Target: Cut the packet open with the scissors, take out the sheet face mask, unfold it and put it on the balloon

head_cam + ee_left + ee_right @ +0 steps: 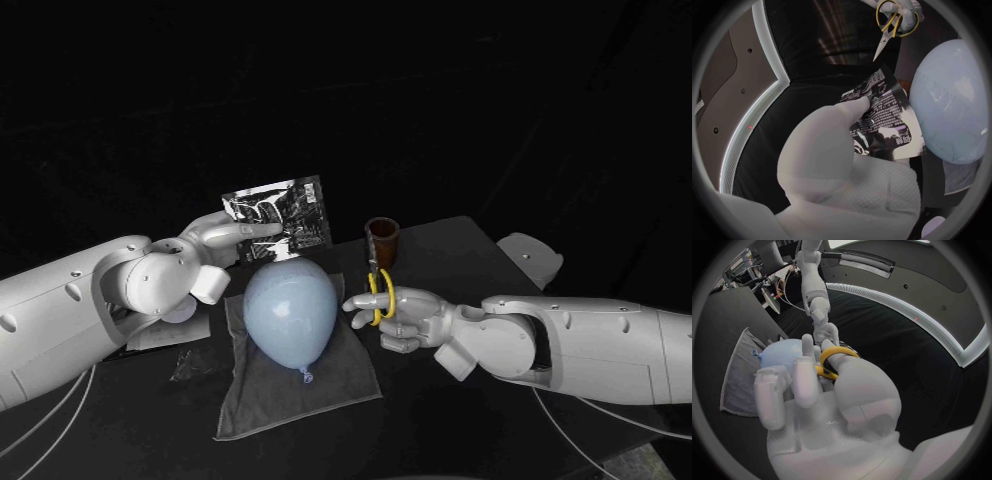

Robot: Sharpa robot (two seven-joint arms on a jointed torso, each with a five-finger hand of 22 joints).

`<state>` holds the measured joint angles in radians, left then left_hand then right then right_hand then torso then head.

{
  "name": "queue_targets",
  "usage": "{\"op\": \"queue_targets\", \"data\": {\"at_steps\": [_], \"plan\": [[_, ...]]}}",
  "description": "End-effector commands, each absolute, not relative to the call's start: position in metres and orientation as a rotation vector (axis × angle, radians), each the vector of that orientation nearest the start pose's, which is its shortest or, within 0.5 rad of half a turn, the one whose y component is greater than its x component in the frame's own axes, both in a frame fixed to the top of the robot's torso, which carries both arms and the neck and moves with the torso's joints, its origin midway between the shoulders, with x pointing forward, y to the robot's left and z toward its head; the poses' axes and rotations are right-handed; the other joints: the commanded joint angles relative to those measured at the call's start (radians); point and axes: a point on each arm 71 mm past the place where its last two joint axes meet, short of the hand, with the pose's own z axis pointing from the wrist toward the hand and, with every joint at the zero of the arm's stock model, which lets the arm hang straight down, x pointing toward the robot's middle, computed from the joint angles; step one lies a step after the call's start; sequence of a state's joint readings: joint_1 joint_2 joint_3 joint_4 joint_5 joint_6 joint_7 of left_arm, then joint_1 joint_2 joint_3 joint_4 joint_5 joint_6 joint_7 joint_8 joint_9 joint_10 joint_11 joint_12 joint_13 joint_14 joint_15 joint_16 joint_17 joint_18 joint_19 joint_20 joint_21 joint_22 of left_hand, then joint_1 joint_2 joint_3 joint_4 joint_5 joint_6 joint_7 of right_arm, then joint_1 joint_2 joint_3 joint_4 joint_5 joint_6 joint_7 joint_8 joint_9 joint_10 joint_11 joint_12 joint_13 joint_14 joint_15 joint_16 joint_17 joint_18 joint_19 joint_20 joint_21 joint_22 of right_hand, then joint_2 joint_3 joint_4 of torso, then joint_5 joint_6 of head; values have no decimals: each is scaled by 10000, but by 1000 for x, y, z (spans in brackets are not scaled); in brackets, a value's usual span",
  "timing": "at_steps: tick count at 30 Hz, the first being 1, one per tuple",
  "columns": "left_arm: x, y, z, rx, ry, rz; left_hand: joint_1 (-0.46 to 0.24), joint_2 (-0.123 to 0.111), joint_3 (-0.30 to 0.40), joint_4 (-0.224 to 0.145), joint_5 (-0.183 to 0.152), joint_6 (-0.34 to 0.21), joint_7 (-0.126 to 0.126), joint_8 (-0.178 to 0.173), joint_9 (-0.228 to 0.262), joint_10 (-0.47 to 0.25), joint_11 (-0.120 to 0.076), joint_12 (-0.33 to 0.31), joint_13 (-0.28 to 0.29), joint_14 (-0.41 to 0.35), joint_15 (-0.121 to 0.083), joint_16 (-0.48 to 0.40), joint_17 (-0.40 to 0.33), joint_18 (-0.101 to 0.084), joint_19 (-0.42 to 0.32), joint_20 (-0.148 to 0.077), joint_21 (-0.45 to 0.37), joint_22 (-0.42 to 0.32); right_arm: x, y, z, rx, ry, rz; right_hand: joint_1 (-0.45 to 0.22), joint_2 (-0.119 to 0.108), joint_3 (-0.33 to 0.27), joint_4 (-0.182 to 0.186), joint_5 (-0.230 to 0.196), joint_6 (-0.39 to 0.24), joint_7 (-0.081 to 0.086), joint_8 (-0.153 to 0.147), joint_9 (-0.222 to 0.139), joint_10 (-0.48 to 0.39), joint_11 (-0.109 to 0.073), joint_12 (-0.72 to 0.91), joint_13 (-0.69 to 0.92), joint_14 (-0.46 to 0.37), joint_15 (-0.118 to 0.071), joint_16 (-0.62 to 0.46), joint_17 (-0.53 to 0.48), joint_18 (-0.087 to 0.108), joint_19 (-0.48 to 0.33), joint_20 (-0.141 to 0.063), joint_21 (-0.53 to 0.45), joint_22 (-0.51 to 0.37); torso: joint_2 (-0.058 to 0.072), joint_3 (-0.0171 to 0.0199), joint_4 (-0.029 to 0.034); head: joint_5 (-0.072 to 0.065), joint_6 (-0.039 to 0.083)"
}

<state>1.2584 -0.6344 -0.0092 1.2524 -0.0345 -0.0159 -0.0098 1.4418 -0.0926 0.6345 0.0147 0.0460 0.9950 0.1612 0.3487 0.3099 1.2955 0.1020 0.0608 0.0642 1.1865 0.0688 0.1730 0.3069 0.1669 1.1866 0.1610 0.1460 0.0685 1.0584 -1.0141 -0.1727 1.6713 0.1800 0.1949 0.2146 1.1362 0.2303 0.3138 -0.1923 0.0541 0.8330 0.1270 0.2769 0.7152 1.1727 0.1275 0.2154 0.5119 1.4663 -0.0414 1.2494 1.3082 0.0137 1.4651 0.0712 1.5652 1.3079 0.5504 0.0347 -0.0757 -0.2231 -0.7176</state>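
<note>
My left hand [216, 243] pinches the black-and-white packet [283, 216] and holds it upright above the table's back left; its fingers [839, 117] lie on the packet's printed face [882, 122]. A pale blue balloon [290, 311] lies on a grey towel [303, 395] in the middle. Beside the balloon my right hand [411, 318] grips the yellow-handled scissors [379, 293], fingers through the loops [837, 356]. In the left wrist view the scissors [891, 25] point their closed blades at the packet's top edge, a short way off. The balloon [951, 105] [786, 352] sits between both hands.
A brown cylindrical holder [384, 238] stands behind the scissors. A white object [534, 256] lies at the table's right rear edge. A clear plastic piece [193, 362] rests left of the towel [739, 375]. The table [447, 400] ends close on the right.
</note>
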Motion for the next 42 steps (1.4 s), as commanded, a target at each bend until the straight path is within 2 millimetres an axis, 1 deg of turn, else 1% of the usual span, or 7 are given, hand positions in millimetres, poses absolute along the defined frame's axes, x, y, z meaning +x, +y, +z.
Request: {"op": "queue_targets", "data": {"at_steps": [1, 6, 11, 13, 21, 33, 42], "plan": [[538, 163, -176, -11240, 18621, -15354, 14, 78, 31, -20, 33, 33, 78, 34, 984, 58, 9, 36, 12, 6, -45, -36, 10, 170, 29, 10, 25, -4, 385, -222, -275, 14989, 19346, 18796, -262, -10, 1998, 1725, -25, 338, -336, 688, 608, 3301, -1322, 2809, 1755, 652, -235, 581, 553, -137, 1057, -307, 56, 2629, -1, 4, -5, 42, 10], [538, 162, -176, -11232, 18616, -15369, 14, 78, 31, -20, 33, 33, 78, 34, 984, 58, 9, 36, 12, 6, -45, -36, 10, 170, 29, 10, 25, -4, 385, -223, -276, 14836, 19398, 18192, -534, -531, 2581, 1483, -66, 308, -466, 1321, 1270, 3664, -1350, 10064, 7730, 690, -326, 1203, 1043, -137, 1057, -403, 56, 2629, -1, 9, -17, 79, 15], [538, 160, -176, -11202, 18637, -15415, 7, 82, 33, -20, 33, 30, 78, 34, 989, 59, 9, 36, 12, 8, -44, -37, 12, 171, 29, 10, 25, -4, 385, -223, -278, 14223, 19824, 17246, -715, -2115, 2001, 970, -80, 749, -833, 2001, 1748, 3867, -1637, 12615, 9853, 715, -532, 1414, 1215, -137, 1057, -568, 56, 2629, -3, 15, -20, 101, 12], [538, 159, -176, -11186, 18648, -15440, 7, 82, 33, -20, 33, 30, 78, 34, 989, 59, 9, 36, 12, 8, -44, -37, 12, 171, 29, 10, 25, -4, 385, -224, -279, 13889, 20050, 16804, -1089, -2924, 1536, 1024, -50, 502, -721, 1744, 1582, 3920, -1545, 13126, 10262, 737, -517, 1538, 1312, -137, 1057, -599, 56, 2629, -7, 14, -25, 107, 12], [537, 153, -175, -11108, 18718, -15553, 7, 82, 33, -20, 33, 30, 78, 34, 989, 59, 9, 36, 12, 8, -44, -37, 12, 171, 29, 10, 25, -4, 386, -225, -280, 13109, 20493, 15904, -1375, -3874, 627, 1209, -57, -300, -212, 333, 555, 3879, -1082, 13097, 10269, 713, -119, 1557, 1337, -137, 1057, -320, 56, 2629, -2, 15, -24, 121, 20], [537, 146, -175, -11011, 18787, -15687, 0, 83, 38, -28, 33, 24, 77, 36, 999, 60, 8, 38, 13, 10, -46, -40, 17, 173, 30, 9, 24, -4, 385, -224, -277, 12213, 21159, 15535, -1162, -4012, -1180, 1590, -44, -3586, -157, -947, 45, 2836, -1197, 10308, 8570, 222, -163, 730, 824, 2, 875, -261, -483, 2238, 4, 9, -4, 134, 0], [539, 144, -174, -10994, 18767, -15708, 0, 83, 38, -28, 33, 24, 77, 36, 999, 60, 8, 38, 13, 10, -46, -40, 17, 173, 30, 9, 24, -4, 381, -221, -275, 11943, 21639, 15632, 44, -3166, -3980, 2335, -36, -4431, 15, 219, 154, -2555, -489, 536, 1964, -2294, 484, -2906, -1703, 869, -705, 308, -4682, -784, 0, 10, -16, 188, 8]]}}
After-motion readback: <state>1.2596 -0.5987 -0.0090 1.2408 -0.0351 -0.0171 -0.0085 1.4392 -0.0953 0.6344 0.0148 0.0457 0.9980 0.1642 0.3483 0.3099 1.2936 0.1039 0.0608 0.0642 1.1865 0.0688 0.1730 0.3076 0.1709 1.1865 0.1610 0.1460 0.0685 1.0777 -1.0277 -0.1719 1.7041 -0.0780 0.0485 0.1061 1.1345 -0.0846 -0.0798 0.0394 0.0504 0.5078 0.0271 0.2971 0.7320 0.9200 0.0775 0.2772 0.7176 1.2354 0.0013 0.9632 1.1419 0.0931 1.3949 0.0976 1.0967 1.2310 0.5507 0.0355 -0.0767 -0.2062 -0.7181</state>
